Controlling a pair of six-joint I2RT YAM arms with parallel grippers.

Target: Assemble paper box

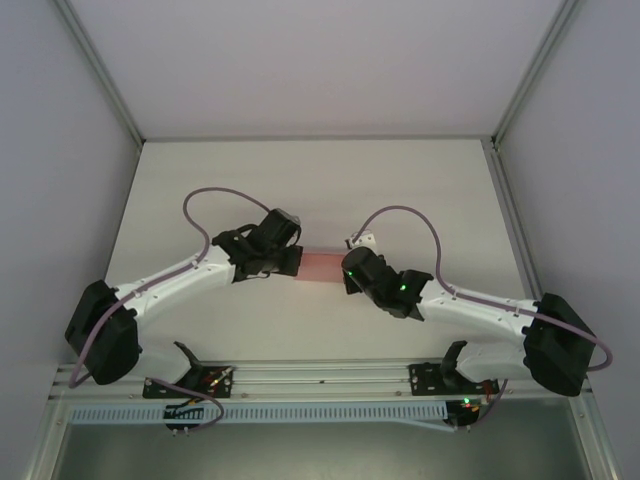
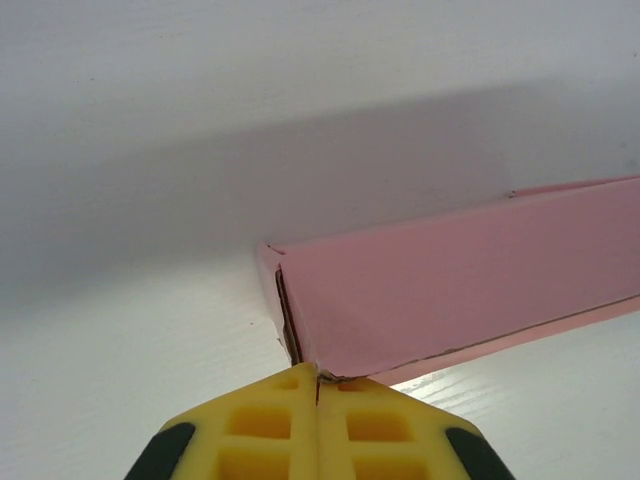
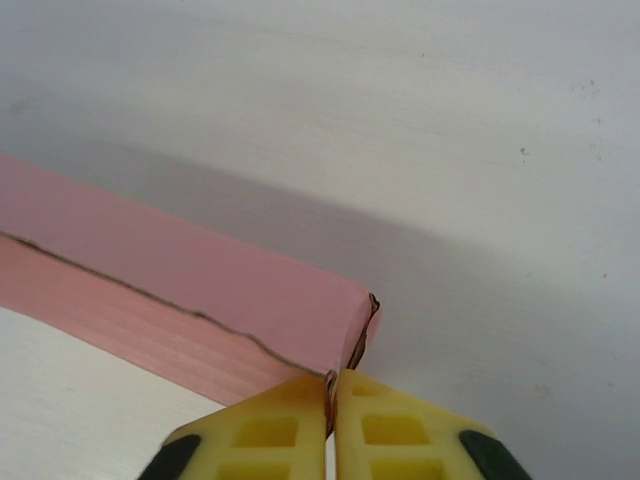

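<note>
Lying beneath the paper box [image 1: 322, 266], the white table [image 1: 300, 190] is clear of its full length. The box is a long, low pink sleeve of thin matte card, held in the air. At the box's left end, the left claw [image 2: 318, 385] is pinched fully together, its yellow pads [image 2: 260, 425] meeting on the lower corner of the card. At the box's right end, the right claw [image 3: 332, 382] is closed to a hairline gap, with the card edge entering between its pads. Along the box's long side runs an overlapping flap edge [image 3: 180, 305], slightly uneven. Judgement: the card is light, thin and easily creased, and the flap may spring open. Take hold at corners and end edges only, with light pressure, both ends together.
</note>
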